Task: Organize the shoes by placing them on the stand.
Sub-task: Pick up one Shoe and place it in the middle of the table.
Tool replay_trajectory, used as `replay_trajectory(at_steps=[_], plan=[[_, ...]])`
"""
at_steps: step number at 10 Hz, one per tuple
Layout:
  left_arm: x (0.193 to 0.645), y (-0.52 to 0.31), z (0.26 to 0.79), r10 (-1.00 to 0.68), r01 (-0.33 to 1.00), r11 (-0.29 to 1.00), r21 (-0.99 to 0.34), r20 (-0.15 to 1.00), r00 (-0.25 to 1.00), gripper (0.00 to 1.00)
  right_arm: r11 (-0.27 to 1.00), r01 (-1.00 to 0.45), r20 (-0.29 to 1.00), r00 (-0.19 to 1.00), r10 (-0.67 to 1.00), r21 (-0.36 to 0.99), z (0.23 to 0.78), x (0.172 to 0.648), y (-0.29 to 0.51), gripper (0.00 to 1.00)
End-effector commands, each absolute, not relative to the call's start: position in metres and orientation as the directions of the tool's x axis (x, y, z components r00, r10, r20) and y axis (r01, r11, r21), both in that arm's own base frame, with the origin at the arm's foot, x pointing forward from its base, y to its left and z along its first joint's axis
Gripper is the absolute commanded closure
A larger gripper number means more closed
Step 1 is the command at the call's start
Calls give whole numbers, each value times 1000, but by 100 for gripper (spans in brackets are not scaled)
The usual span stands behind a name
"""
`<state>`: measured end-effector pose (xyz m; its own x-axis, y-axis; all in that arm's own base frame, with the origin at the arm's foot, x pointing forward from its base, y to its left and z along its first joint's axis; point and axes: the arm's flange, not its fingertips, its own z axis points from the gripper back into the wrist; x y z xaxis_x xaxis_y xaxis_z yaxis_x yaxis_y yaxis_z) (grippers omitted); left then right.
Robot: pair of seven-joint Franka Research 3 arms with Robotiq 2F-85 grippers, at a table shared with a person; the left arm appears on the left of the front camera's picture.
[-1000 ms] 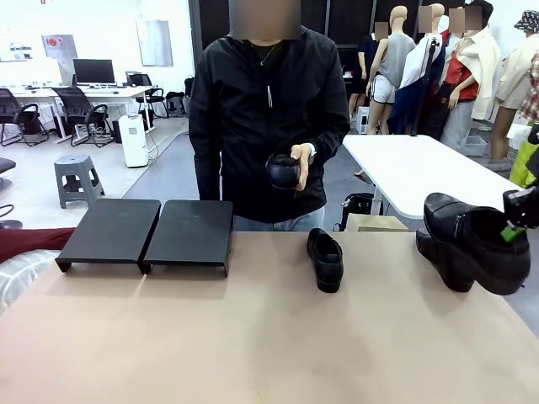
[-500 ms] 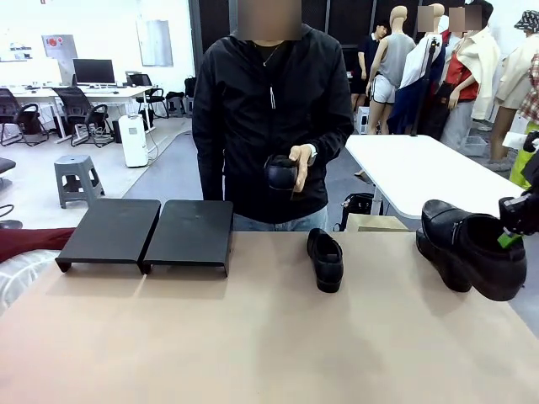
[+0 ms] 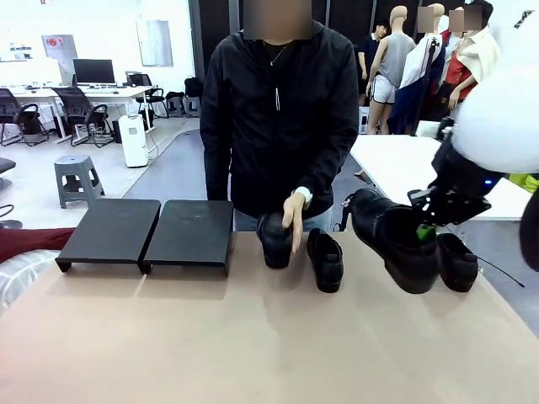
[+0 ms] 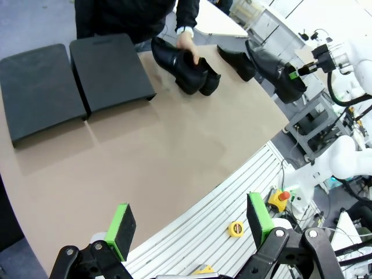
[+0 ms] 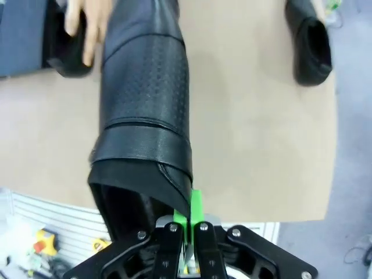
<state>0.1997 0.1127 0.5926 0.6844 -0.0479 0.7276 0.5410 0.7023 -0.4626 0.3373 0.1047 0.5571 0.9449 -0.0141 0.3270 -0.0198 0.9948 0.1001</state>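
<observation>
Right end effector (image 3: 425, 229) is clamped on the lifted loafer (image 3: 389, 236), green pads pinching the thin leather rim at the shoe's open back. That glossy black shoe hangs tilted in the air over the right half of the tan counter (image 3: 253, 337), its rounded toe pointing away toward the person. From the wrist, right end effector (image 5: 189, 224) has its pads nearly touching with only that rim between them. The lifted loafer (image 5: 145, 104) stretches away from it, showing a fine pebbled grain on the upper and a smooth band across it. Down on the counter (image 5: 250, 133), the right shoe (image 3: 457, 261) lies flat just behind the lifted one, low heel and dark opening visible. The middle shoe (image 3: 326, 259) lies flat too, heel toward the camera, catching a soft shine. Right beside it the person's hand (image 3: 295, 217) grips a fourth shoe (image 3: 274, 240), down at counter level; whether it touches the surface I cannot tell. The stand (image 3: 147, 231) sits at the far left: two matte black flat panels side by side, slightly sloped, on low legs, with all four shoes off to its right. Left end effector (image 4: 190, 224) hangs high over the counter's near edge, pads spread wide with nothing between them.
</observation>
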Motion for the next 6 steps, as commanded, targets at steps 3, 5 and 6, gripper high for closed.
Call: replay_trajectory(at_steps=[3, 5, 6], plan=[[199, 114, 593, -55, 562, 687, -460, 739, 671, 0, 978, 156, 211, 960, -182, 136, 553, 324, -40, 100], [199, 114, 593, -55, 562, 687, -460, 739, 671, 0, 926, 323, 158, 922, -355, 196, 536, 303, -96, 100], [199, 114, 593, -55, 562, 687, -460, 739, 671, 0, 906, 355, 167, 903, -396, 232, 529, 294, -102, 100]])
